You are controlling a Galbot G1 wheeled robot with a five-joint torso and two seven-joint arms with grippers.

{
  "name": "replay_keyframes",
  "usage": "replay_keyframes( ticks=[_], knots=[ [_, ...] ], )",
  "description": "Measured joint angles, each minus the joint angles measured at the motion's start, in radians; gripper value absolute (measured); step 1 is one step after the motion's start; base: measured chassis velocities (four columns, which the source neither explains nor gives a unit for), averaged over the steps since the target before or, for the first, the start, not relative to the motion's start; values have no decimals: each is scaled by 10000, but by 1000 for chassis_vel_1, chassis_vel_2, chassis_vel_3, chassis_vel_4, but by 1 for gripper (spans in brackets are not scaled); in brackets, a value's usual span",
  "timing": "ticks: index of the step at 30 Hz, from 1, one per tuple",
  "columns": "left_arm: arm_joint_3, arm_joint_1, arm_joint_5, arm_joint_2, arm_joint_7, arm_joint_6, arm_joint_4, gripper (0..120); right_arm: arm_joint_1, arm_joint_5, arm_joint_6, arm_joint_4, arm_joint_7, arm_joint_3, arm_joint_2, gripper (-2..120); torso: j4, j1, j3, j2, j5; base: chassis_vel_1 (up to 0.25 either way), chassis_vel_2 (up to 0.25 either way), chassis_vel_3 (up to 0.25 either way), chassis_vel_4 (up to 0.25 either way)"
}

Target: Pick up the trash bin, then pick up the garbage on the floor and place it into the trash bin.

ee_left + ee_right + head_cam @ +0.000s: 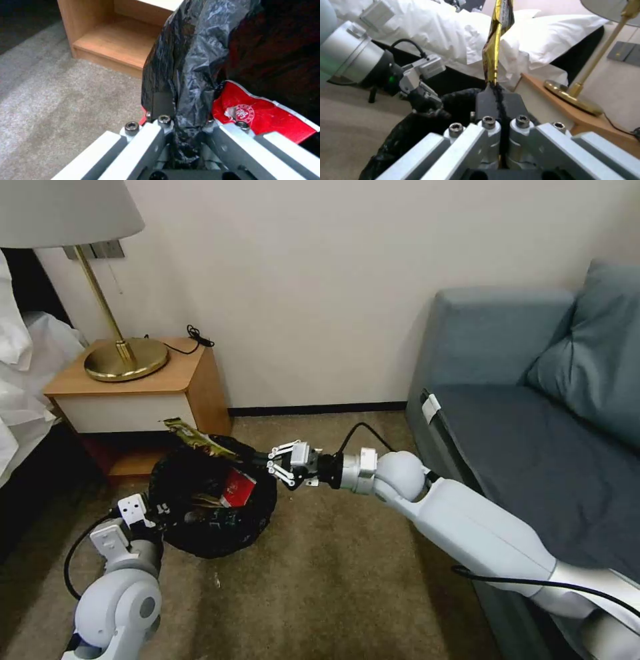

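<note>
The trash bin [212, 505] hangs above the carpet, its bag-covered rim pinched in my left gripper [181, 117]. My right gripper [275, 462], pressed together on the yellowish-silver wrapper [195, 437], holds it over the bin's far rim. Next I should probably move it further over the opening and release it.

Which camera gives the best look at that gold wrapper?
The right wrist view: the gold wrapper stands tall, pinched edge-on in the right claw. The head view shows it whole but small, lying across the bin's far rim. In the left wrist view I see a red wrapper instead.
</note>
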Motion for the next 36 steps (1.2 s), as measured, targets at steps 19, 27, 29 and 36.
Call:
replay_keyframes(
  ticks=[19,27,29,36],
  knots=[
    [-83,125,-169,35,-42,97,-574,0,-254,-505,374,-1192,-212,-394,880,0,0,0,0,0,1,0,0,0,0],
    [-130,187,-253,29,-63,145,-836,0,-226,-776,840,-1501,-285,-557,1092,10,-1,0,0,0,2,0,0,0,0],
    [-125,187,-256,24,-68,152,-836,0,-201,-743,882,-1504,-289,-571,1095,13,-1,0,0,0,1,0,0,0,0],
    [-110,174,-323,41,-105,179,-837,0,-41,-529,895,-1504,-335,-467,1060,38,0,0,0,0,1,0,0,0,0]
  ],
)
